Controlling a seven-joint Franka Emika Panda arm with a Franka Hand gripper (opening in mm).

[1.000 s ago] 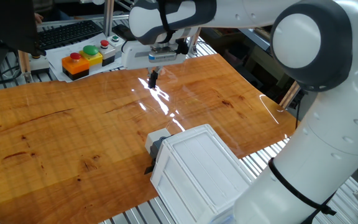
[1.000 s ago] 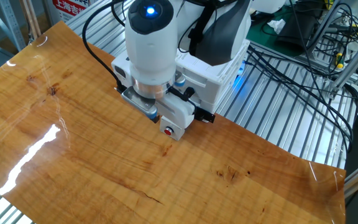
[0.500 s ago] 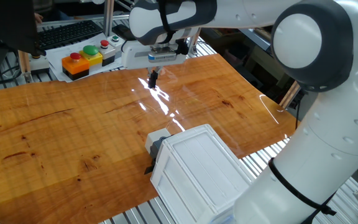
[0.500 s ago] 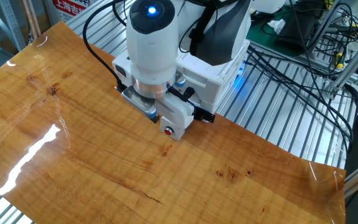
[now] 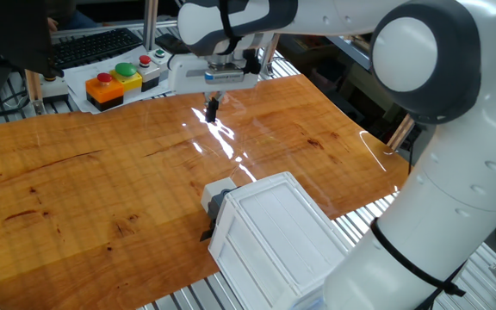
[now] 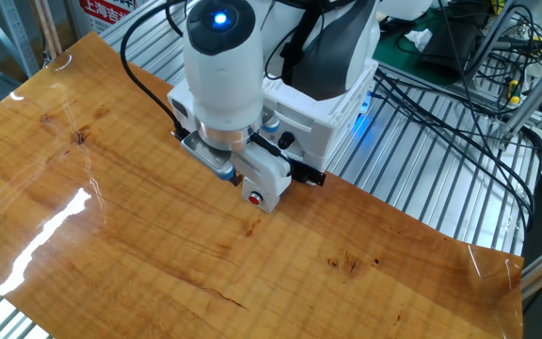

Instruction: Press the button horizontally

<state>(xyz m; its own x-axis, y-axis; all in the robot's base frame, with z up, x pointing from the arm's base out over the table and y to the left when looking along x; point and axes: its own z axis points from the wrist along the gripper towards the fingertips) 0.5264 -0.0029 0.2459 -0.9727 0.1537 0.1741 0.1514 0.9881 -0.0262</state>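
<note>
The button [image 5: 216, 196] is a small red one on a white housing. It juts from the left end of the large white ribbed box [image 5: 274, 234] at the near right of the wooden table [image 5: 76, 181]. My gripper [image 5: 213, 109] hangs over the far middle of the table, well beyond the button, with its dark fingertips together well above the wood. In the other fixed view the wrist [image 6: 219, 66] hides the fingers, and the white box [image 6: 332, 127] shows partly behind the arm. The button is in plain view there.
A yellow-orange housing with red and green domed buttons [image 5: 114, 82] stands at the far left edge. A small red button in a white housing [image 5: 151, 62] and a keyboard [image 5: 93, 45] lie behind it. Cables [image 6: 440, 85] run over the metal frame beside the table.
The wrist has shifted very slightly; the fingertips stay at nearly the same spot above the table. The button and the box have not moved.
</note>
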